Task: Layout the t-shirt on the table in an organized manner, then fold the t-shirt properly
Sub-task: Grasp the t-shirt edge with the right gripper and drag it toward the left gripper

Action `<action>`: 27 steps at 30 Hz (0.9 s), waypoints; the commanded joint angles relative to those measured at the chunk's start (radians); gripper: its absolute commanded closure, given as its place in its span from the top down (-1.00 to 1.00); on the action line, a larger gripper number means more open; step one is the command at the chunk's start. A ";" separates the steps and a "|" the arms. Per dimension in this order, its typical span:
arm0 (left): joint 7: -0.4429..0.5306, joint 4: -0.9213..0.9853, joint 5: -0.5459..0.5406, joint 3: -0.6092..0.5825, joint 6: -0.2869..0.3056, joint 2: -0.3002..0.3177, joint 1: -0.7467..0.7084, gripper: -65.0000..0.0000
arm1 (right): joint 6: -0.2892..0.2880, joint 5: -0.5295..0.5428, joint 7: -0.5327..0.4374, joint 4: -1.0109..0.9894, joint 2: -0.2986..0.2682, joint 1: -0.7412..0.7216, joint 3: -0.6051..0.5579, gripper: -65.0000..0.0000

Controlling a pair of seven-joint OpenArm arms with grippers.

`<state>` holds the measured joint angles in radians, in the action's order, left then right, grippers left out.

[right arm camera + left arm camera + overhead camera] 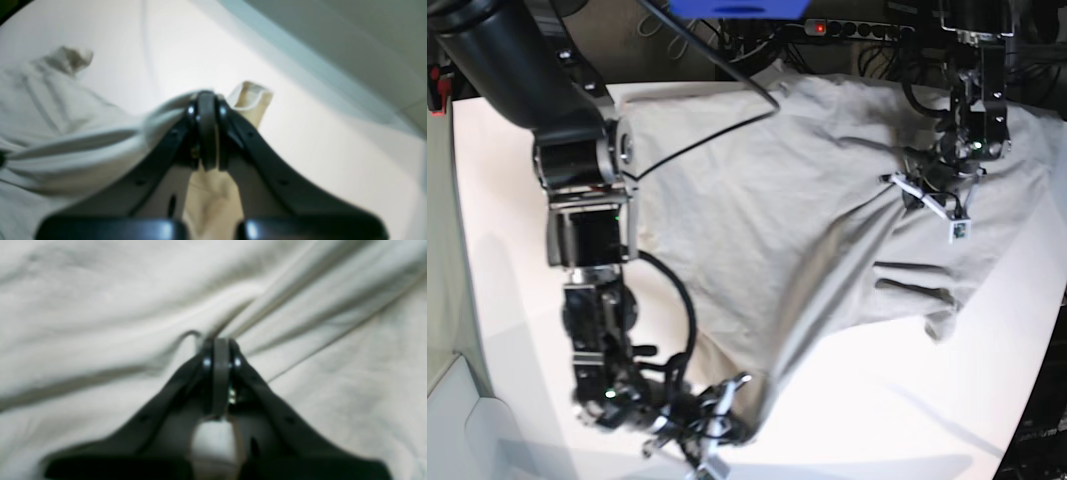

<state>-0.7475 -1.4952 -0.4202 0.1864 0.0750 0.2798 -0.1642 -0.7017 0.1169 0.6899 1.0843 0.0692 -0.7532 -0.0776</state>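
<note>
The beige t-shirt [767, 220] lies spread and wrinkled over the white table [507, 330], reaching from the far edge toward the right side. My left gripper [901, 183] is shut on a pinch of its cloth at the right; taut folds run out from the fingertips in the left wrist view, where the gripper [220, 341] sits on the t-shirt [100, 306]. My right gripper [745, 386] is shut on the shirt's near corner. In the right wrist view that gripper [206, 96] holds a bunched edge of the t-shirt [66, 133] well above the table [200, 43].
A power strip [857, 28] and cables lie beyond the table's far edge, beside a blue object [737, 8]. The table's edge and the floor [333, 33] show to the right of my right gripper. The right arm's dark body [577, 160] reaches over the table's left half.
</note>
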 commanded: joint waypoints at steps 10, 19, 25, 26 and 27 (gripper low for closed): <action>-0.036 -0.028 0.031 0.025 -0.013 0.009 -0.033 -1.00 | 0.004 0.017 -0.174 -0.287 0.088 -0.013 0.000 -1.00; -0.036 -0.028 0.031 0.025 -0.013 0.008 -0.031 -1.00 | 0.004 0.017 -0.120 -0.301 0.088 0.071 -0.058 -0.60; -0.036 -0.069 0.020 0.046 -0.013 0.020 -0.030 -1.00 | 0.004 0.019 -0.060 -0.240 0.088 0.122 -0.184 0.08; -0.036 -0.101 0.017 0.066 -0.011 0.019 -0.033 -1.00 | 0.004 0.019 -0.059 -0.194 0.088 0.146 -0.179 0.10; -0.036 -0.137 0.002 0.086 -0.011 0.014 -0.034 -1.00 | 0.004 0.019 -0.059 -0.140 0.088 0.169 -0.169 0.10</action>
<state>-0.8101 -1.6085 -0.4114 0.2661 0.0673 0.2790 -0.2138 -0.6998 0.1089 0.6586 0.9268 0.1497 -0.5457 -0.2481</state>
